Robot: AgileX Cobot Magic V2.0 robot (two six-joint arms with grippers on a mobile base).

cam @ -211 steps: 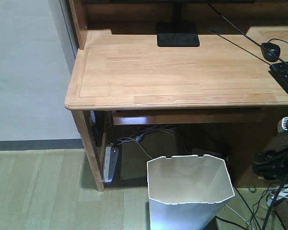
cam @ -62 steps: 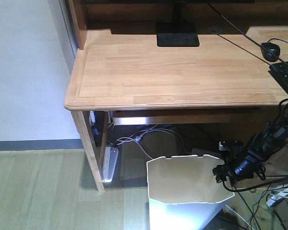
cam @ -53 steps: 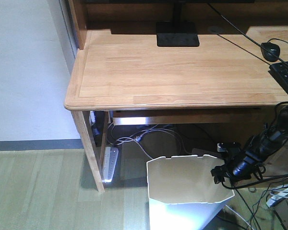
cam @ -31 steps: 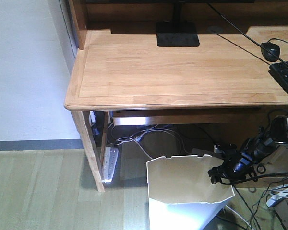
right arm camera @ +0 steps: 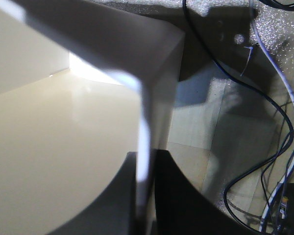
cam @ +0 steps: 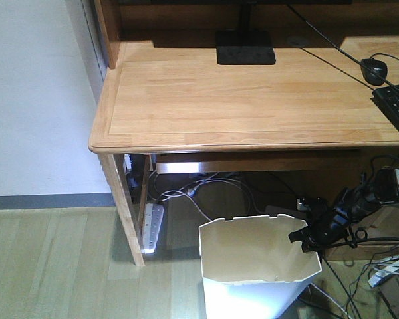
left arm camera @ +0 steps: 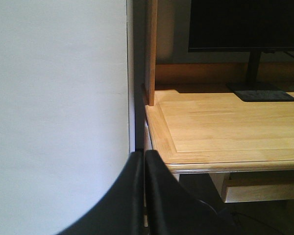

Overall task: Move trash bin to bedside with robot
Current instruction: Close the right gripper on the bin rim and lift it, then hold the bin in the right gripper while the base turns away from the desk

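Observation:
The white trash bin (cam: 259, 266) stands on the floor under the light wooden desk (cam: 239, 100), cream inside, with a notched faceted rim. My right gripper (cam: 300, 236) on its slim black arm reaches in from the right and is shut on the bin's right rim. In the right wrist view the gripper (right arm camera: 144, 196) has one finger inside and one outside the thin bin wall (right arm camera: 142, 142). My left gripper (left arm camera: 143, 161) is shut and empty, held in the air well back from the desk, pointing toward its left side. The bed is out of view.
A monitor stand (cam: 246, 48), mouse (cam: 374, 70) and keyboard (cam: 398, 106) lie on the desk. A power strip (cam: 153, 226) and several cables (cam: 206, 193) lie under it. Loose cables (right arm camera: 274, 147) run on the floor to the bin's right. A white wall (cam: 33, 100) is at the left.
My right arm came in from the right and closed on the bin's right rim. The bin has shifted slightly to the left and turned a little.

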